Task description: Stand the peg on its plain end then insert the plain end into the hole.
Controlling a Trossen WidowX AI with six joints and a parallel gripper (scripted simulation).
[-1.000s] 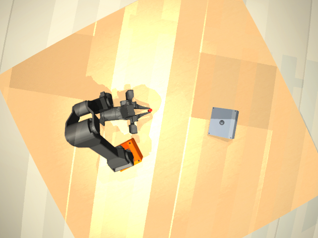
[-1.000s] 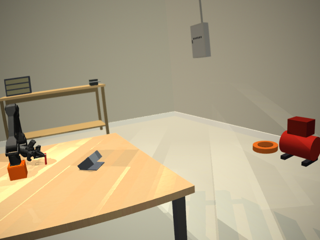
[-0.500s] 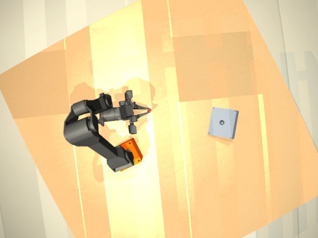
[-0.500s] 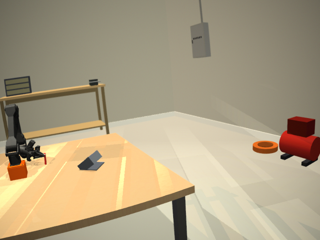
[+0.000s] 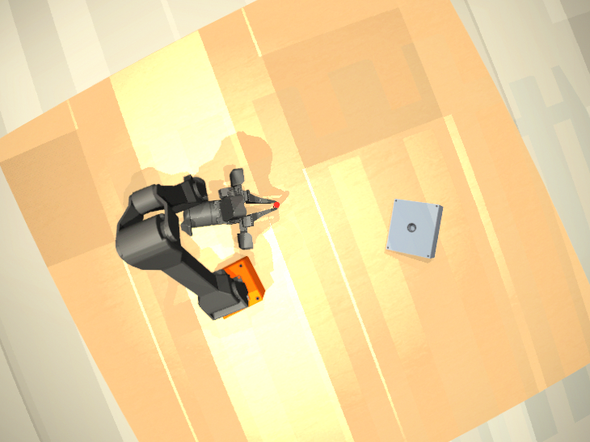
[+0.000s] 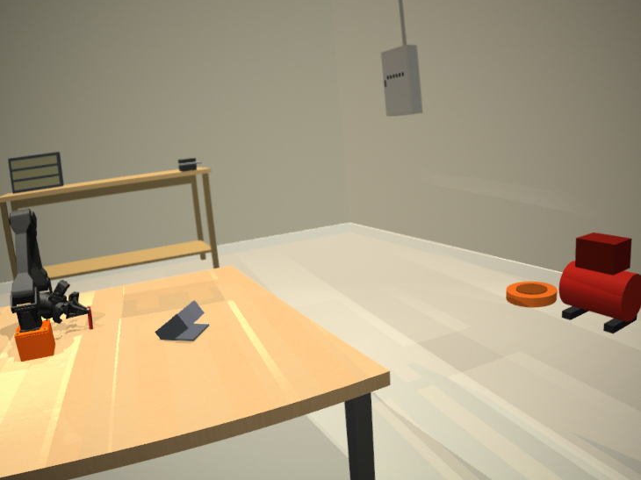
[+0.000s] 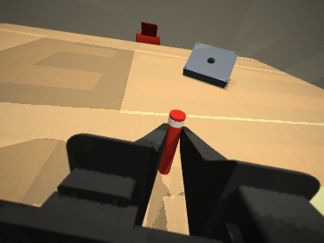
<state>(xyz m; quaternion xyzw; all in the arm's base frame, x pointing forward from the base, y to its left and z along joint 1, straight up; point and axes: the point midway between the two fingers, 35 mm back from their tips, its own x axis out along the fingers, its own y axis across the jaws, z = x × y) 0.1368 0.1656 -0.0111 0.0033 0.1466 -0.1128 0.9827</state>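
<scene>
The red peg (image 5: 276,205) (image 6: 90,318) (image 7: 171,149) is close to upright, its white-banded end on top and its plain end down. My gripper (image 5: 275,205) (image 6: 89,310) (image 7: 174,129) is shut on the peg just below the white band. Whether the plain end touches the table cannot be told for certain. The grey sloped panel (image 5: 401,237) (image 6: 178,322) (image 7: 196,59) stands apart from the peg, to its right in the top view. Its one hole (image 5: 411,227) (image 7: 211,60) is in the middle of its face and looks empty.
The arm's orange base block (image 5: 253,280) (image 6: 35,343) is on the wooden table (image 5: 418,338) (image 6: 213,395) (image 7: 53,90). A shelf bench (image 6: 133,179) stands behind. A red tank (image 6: 598,290) (image 7: 148,39) and an orange ring (image 6: 517,299) are on the floor beyond the table.
</scene>
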